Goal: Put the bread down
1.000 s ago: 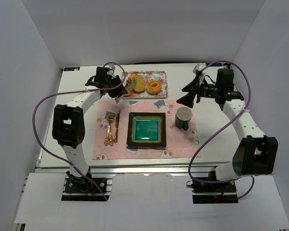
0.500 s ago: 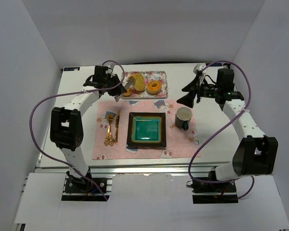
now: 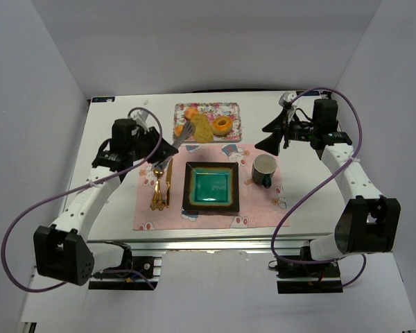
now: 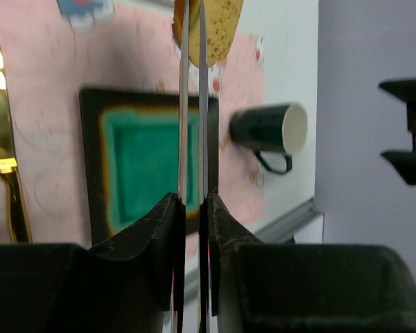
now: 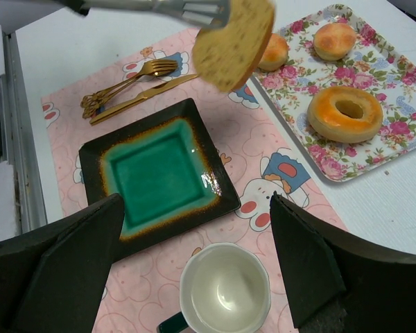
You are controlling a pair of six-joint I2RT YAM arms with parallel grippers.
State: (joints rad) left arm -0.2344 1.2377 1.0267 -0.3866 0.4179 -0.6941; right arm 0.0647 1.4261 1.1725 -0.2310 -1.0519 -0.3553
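Note:
My left gripper (image 3: 157, 148) is shut on metal tongs (image 3: 180, 135), and the tongs pinch a slice of bread (image 3: 203, 129) in the air over the near edge of the floral tray (image 3: 227, 109). In the left wrist view the tongs (image 4: 193, 104) run up between my fingers (image 4: 159, 222) to the bread (image 4: 222, 28), above the green square plate (image 4: 90, 159). The right wrist view shows the bread (image 5: 234, 41) hanging beyond the plate (image 5: 90, 149). The plate (image 3: 188, 187) holds nothing. My right gripper (image 3: 272, 136) is open and holds nothing, above the mug (image 3: 263, 168).
The tray holds a doughnut (image 5: 343, 113) and two rolls (image 5: 334, 40). A gold fork and knife (image 3: 161, 186) lie left of the plate on the pink placemat (image 3: 260, 208). The mug (image 5: 225, 288) stands right of the plate.
My left arm has drawn back towards the near left, lifting the bread in the tongs off the tray towards the placemat. The right arm has not moved.

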